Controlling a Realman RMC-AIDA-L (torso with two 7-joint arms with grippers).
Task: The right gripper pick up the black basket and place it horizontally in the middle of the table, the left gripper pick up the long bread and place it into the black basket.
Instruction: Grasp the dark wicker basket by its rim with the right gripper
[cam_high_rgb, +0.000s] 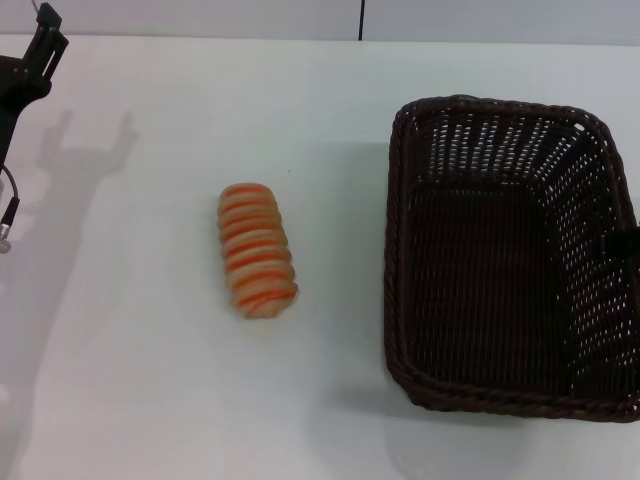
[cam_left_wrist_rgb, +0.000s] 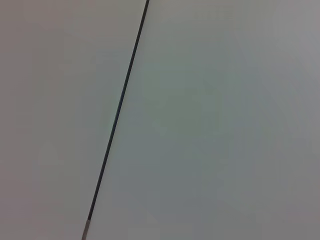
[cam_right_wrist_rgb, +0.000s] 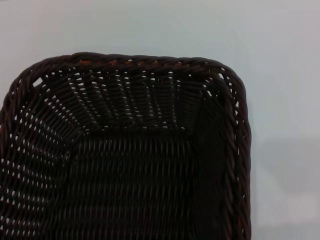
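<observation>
Black basket (cam_high_rgb: 510, 260) sits right on the white surface (cam_high_rgb: 150, 300); long bread (cam_high_rgb: 257, 250) lies left of it, apart. Left pincer (cam_high_rgb: 45, 40), far left, spread. Right pincer at the basket's right rim: cannot tell its state.

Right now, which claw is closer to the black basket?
The right claw. It shows as a dark bit at the basket's right rim. The left claw is far off at the table's back left corner, past the bread.
</observation>
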